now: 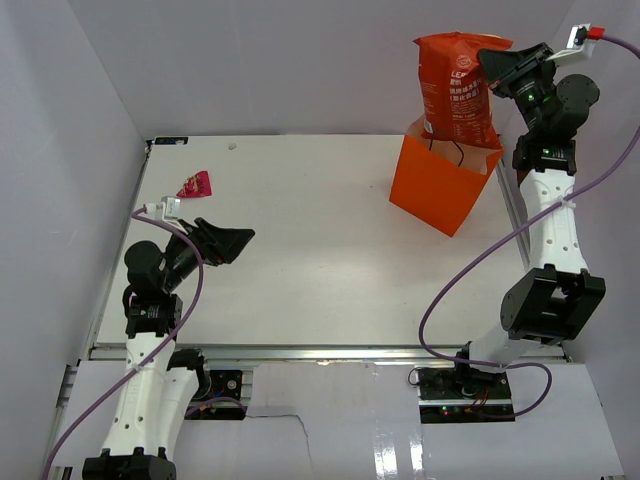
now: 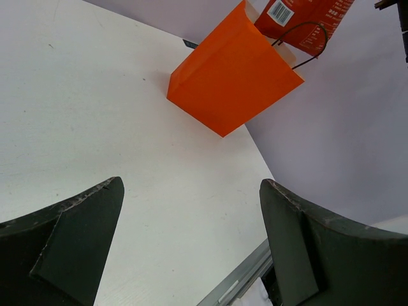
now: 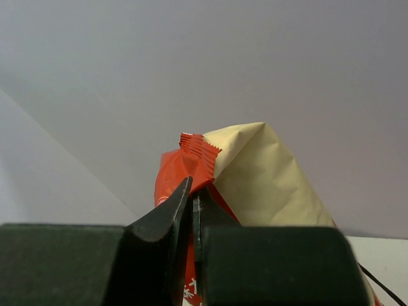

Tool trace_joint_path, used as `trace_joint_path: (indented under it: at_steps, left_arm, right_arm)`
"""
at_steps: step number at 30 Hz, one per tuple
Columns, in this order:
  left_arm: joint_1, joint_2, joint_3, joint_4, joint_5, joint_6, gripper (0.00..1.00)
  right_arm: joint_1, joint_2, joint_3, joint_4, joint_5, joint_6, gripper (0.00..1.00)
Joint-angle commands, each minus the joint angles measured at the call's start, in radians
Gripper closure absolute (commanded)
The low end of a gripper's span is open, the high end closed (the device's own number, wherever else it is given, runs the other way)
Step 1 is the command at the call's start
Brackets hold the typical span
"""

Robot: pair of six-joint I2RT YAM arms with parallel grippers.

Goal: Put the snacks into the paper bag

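Observation:
My right gripper (image 1: 492, 62) is shut on the top edge of the large red-orange chip bag (image 1: 455, 88) and holds it upright above the open mouth of the orange paper bag (image 1: 440, 185) at the back right. Its lower end dips into the bag. The right wrist view shows the jaws (image 3: 192, 191) pinching the crimped seal of the chip bag (image 3: 194, 150) next to the bag's cream lining (image 3: 261, 172). My left gripper (image 1: 235, 240) is open and empty over the left of the table. A small pink and yellow candy wrapper (image 1: 194, 184) lies at the back left.
The left wrist view shows the orange paper bag (image 2: 233, 80) with its black loop handle (image 2: 305, 38) and the chip bag (image 2: 306, 19) above it. The table's front edge rail (image 2: 239, 280) runs close by. White walls enclose the table.

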Motion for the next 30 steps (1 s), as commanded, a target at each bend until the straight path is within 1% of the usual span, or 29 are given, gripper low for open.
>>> trace_joint_path:
  at_steps: [1, 4, 9, 17, 25, 28, 29, 30]
  left_arm:
    - [-0.001, -0.017, -0.009, -0.023, -0.014, 0.017, 0.02]
    - [0.000, -0.017, -0.009, -0.025, -0.012, 0.019, 0.02]
    - [0.000, -0.013, -0.010, -0.023, -0.012, 0.019, 0.02]
    - [0.000, -0.017, -0.009, -0.032, -0.020, 0.025, 0.02]
    - [0.000, -0.004, -0.007, -0.032, -0.026, 0.026, 0.02]
    - [0.000, 0.013, -0.001, -0.032, -0.040, 0.014, 0.02]
    - [0.000, 0.023, 0.000, -0.032, -0.046, 0.008, 0.02]
    - [0.000, 0.032, 0.005, -0.032, -0.057, -0.010, 0.02]
  right_arm:
    - [0.007, -0.042, -0.018, 0.124, -0.023, -0.023, 0.92]
    - [0.007, -0.029, -0.037, 0.144, -0.051, -0.040, 0.92]
    - [0.010, 0.007, -0.046, 0.243, -0.150, -0.058, 0.92]
    - [0.007, 0.019, -0.133, 0.308, -0.184, -0.054, 0.92]
    - [-0.007, 0.034, -0.154, 0.350, -0.221, -0.045, 0.92]
    - [-0.017, 0.037, -0.157, 0.350, -0.235, -0.043, 0.85]
    - [-0.019, 0.037, -0.155, 0.348, -0.244, -0.043, 0.74]
    - [-0.024, 0.036, -0.138, 0.331, -0.252, -0.052, 0.67]
